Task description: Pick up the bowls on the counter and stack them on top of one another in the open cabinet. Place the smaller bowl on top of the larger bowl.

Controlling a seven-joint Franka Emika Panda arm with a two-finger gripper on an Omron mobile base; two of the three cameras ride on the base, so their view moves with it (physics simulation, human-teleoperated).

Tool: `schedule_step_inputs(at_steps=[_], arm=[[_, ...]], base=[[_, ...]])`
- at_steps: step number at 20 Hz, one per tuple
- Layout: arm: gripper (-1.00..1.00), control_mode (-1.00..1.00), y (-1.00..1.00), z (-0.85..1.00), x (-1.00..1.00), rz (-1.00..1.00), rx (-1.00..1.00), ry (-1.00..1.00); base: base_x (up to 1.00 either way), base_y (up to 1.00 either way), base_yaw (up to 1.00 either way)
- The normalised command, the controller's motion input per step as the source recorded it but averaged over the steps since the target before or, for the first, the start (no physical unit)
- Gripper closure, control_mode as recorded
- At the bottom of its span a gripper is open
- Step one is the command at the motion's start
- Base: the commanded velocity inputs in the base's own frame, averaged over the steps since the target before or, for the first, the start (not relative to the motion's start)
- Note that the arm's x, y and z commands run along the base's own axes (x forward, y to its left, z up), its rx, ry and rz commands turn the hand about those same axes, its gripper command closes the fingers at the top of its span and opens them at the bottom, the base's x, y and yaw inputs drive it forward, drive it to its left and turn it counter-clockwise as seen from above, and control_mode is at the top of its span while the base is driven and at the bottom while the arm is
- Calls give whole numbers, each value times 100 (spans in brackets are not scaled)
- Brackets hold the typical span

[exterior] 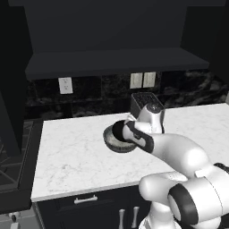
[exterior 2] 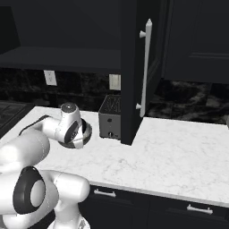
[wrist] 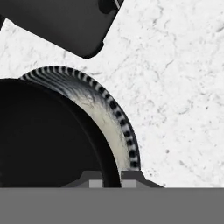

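Black bowl (wrist: 48, 135), glossy, over ribbed grey bowl (wrist: 114, 114)

The counter (exterior: 80, 156) is viewed downward from 7 and 5 o'clock behind the arm; the grey bowl (wrist: 118, 127) is seen close from the hand.

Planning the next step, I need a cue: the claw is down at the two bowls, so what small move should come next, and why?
Probably keep the claw closed on the black bowl rim and lower the bowl into the grey one before letting go. In the hand view its tips sit on either side of that rim, and the black bowl overlaps the ribbed grey bowl on the counter.
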Motion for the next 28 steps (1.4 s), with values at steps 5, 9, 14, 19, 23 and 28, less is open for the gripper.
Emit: schedule_step_inputs(at_steps=[5, 9, 14, 19, 23, 28], arm=[[100, -100, 0, -22, 41, 0, 0, 6], [100, -100, 5, -18, 25, 0, 0, 2], [100, -100, 12, -28, 25, 0, -3, 3], [100, -100, 0, -39, 5, 0, 0, 1], [-100, -100, 2, -10, -6, 0, 0, 0], [-100, -100, 0, 7, -27, 0, 0, -3]], base=[[0, 0, 0], [0, 0, 0], [0, 0, 0], [0, 0, 0], [0, 0, 0], [0, 0, 0]])
